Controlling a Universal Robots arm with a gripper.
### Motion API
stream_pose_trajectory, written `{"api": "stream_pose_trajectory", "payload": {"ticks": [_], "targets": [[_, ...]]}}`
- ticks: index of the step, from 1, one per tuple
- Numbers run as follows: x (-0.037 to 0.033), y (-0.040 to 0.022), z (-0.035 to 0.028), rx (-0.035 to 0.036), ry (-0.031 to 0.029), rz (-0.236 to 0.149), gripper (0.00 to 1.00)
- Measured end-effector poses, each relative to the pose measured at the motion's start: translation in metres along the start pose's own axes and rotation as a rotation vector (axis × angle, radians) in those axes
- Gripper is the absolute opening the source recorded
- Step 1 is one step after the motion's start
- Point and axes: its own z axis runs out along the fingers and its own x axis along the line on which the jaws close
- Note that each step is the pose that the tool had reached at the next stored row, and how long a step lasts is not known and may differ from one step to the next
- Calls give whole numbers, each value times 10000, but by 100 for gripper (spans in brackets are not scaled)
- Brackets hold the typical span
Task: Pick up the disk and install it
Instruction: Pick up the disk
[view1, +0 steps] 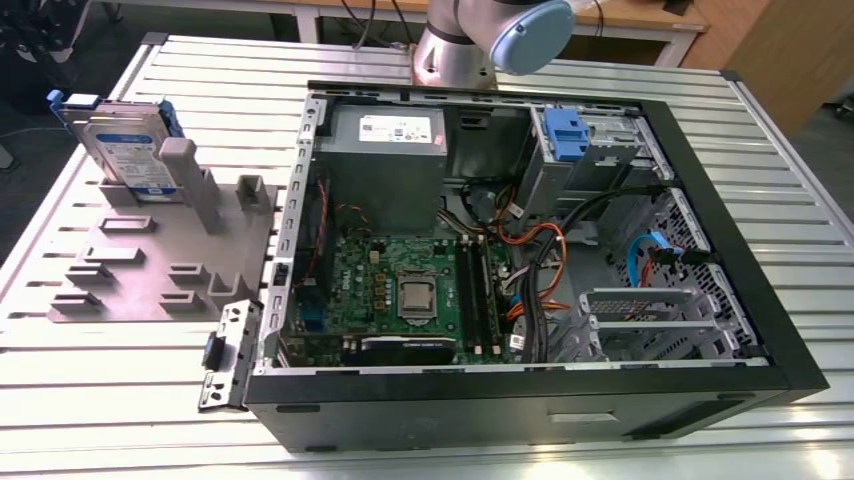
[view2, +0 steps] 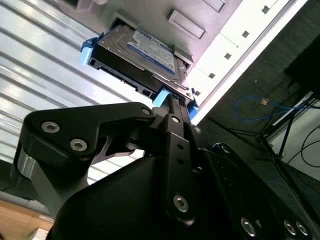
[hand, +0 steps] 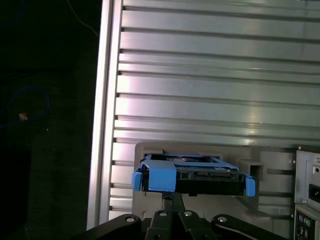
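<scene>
The disk (view1: 127, 140) stands on edge in the grey slotted tray (view1: 147, 270) at the exterior view's left, its white-and-blue label facing outward and a blue frame around it. In both wrist views the disk (view2: 145, 52) (hand: 192, 172) lies beyond my gripper (view2: 170, 100) (hand: 169, 196), still seated in the tray (hand: 240, 150). The black fingers run together into one narrow tip, shut on nothing. That tip lines up with the disk's blue frame but stays apart from it.
An open computer case (view1: 534, 250) fills the table's middle, with a motherboard, cables, a grey power supply box (view1: 387, 150) and a blue-fronted drive bay (view1: 567, 135). The arm's base (view1: 461, 45) stands behind the case. The ribbed aluminium table (view1: 107, 400) ends just beyond the tray.
</scene>
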Motion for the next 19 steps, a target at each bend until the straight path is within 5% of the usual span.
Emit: {"api": "stream_pose_trajectory", "payload": {"ticks": [19], "targets": [[0, 0, 0, -12, 80, -1876, 11]]}}
